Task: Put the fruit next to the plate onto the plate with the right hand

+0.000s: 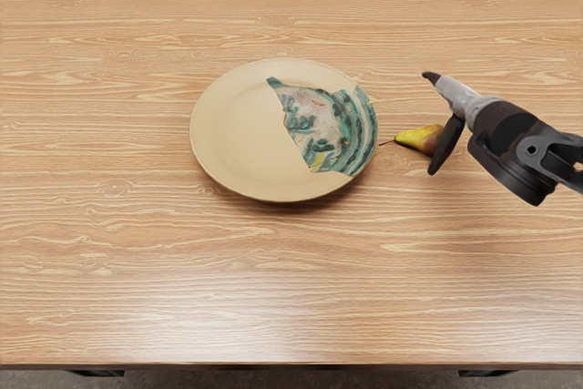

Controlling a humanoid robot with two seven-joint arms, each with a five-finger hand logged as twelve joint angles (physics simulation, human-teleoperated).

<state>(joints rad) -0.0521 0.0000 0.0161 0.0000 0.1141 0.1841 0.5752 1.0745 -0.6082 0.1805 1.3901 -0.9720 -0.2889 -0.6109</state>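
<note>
A round tan plate [239, 134] with a green and white patterned patch on its right side lies at the middle of the wooden table. Just right of it lies a small yellow pear [418, 138], its stem pointing toward the plate. My right hand [439, 125] comes in from the right edge and hovers at the pear's right end. One finger points up and left, another [445, 146] hangs down in front of the pear, partly hiding it. The fingers are spread and hold nothing.
The wooden table [273, 280] stretches wide on all sides of the plate. An orange wall runs along the top edge of the view. The left arm does not show.
</note>
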